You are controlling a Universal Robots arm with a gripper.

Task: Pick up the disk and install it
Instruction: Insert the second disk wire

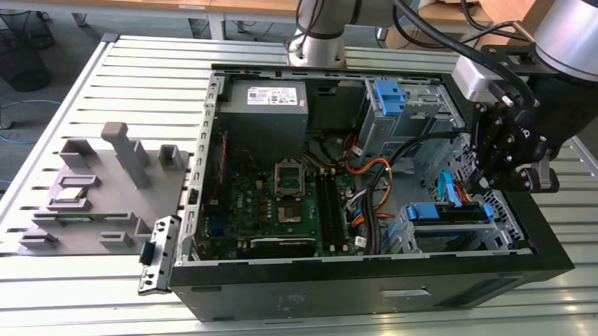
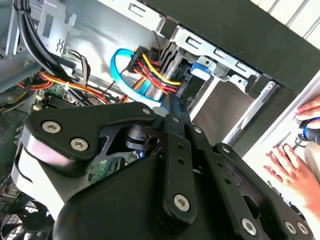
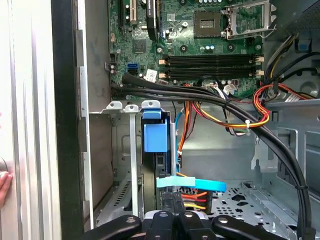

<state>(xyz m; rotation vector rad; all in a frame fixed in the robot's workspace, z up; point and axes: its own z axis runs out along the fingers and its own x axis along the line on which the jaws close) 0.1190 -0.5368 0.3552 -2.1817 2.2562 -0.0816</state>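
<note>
Disk (image 1: 447,213): sits in the drive cage (image 1: 486,238) at the case's (image 1: 374,294) front corner, on the exterior view's right; blue bracket and cables show at its end.
Gripper (image 3: 172,212): directly above the disk's cabled end, fingers drawn together, nothing between them.
Axis: in the first wrist view the disk (image 3: 159,165) stands on edge in its slot, long side running from the gripper toward the motherboard (image 3: 200,45).
Hand (image 2: 292,167): resting outside the case.
</note>
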